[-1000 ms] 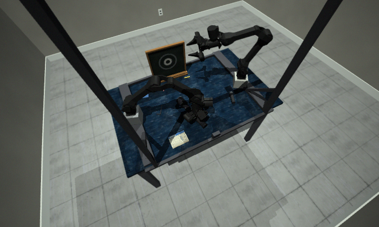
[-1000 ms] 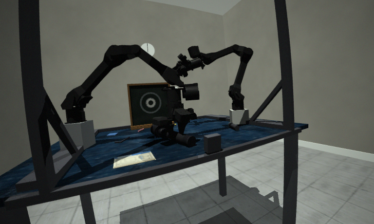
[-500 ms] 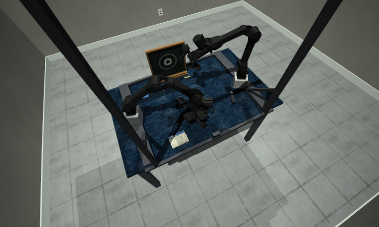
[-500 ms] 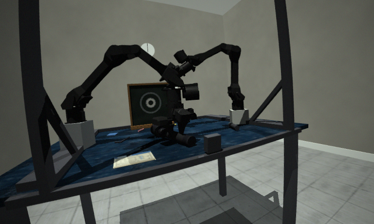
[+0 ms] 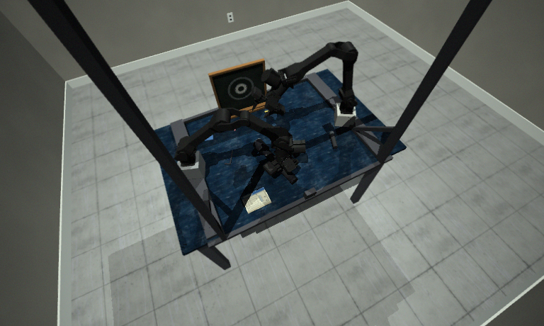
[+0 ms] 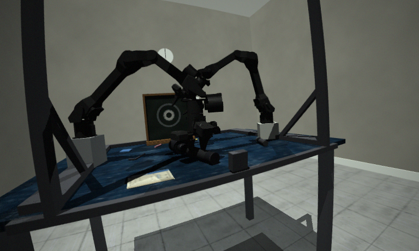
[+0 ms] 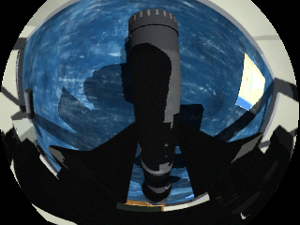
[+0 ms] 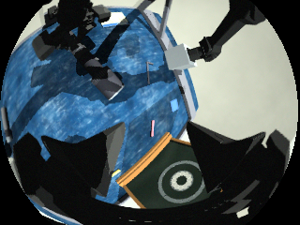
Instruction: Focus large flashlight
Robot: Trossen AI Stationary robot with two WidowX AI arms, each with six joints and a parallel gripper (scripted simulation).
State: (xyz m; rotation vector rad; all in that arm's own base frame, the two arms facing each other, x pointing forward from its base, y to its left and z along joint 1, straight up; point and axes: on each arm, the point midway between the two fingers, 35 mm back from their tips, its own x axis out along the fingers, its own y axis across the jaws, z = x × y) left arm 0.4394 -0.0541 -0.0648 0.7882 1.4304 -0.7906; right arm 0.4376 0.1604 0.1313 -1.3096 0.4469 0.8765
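From the left wrist alone, the left hand (image 5: pixel 280 166) (image 6: pixel 197 150) (image 7: pixel 157 125) (image 8: pixel 72 45) visibly grips the flashlight (image 5: pixel 291 178) (image 6: pixel 210 157) (image 7: pixel 154 34) (image 8: pixel 109 85).

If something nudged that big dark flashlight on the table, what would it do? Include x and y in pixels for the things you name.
The large flashlight (image 6: pixel 207 157) (image 7: pixel 175 89) would probably try to roll, since its barrel looks round. The left arm's jaws sit on both sides of it, so they would likely limit that. It looks rigid, so I'd expect it to turn or slide whole rather than bend.

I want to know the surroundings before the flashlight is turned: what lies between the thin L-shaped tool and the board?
A small pink stick, between the L-shaped tool and the board. The right wrist view shows it best.
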